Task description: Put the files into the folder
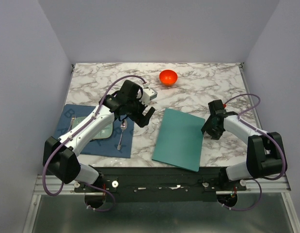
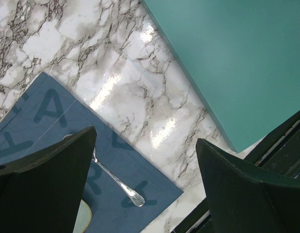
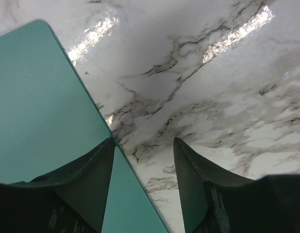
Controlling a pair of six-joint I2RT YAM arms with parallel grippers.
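Folder [image 1: 180, 138] position: flat and closed on the marble table [image 1: 208, 80], between the two grippers.
Folder long axis: from the far side toward the arm bases, near end leaning slightly left.
Right gripper [image 3: 144, 141] state: fingers parted with a clear gap, pinching nothing.
Right fingers [image 3: 86, 174] to folder: left finger above the teal cover, right finger above bare marble. Folder's right long edge passes diagonally between the tips, close to its far corner.
Contact: cannot tell from the wrist view whether the tips touch the cover or hover just above it.
Left gripper [image 2: 145, 141] state: fingers spread wide, empty.
Left fingers to folder: marble and part of the blue mat under the gap, teal cover beyond the right finger. Blue mat [image 2: 43, 121] and spoon [image 2: 116, 182] lie on the left finger's side.
Nearer arm: right, straddling the folder edge. Left arm is near, but apart from the cover.
Files: not seen in any view; possibly inside the closed cover, not determinable.
Step in hand (judgement): probably taking the right edge to open the cover.
Next move requirement (judgement): keep the edge centred between the tips and close across it, not along it.
Risk (judgement): thin edge slipping from under the tips, folder sliding left.
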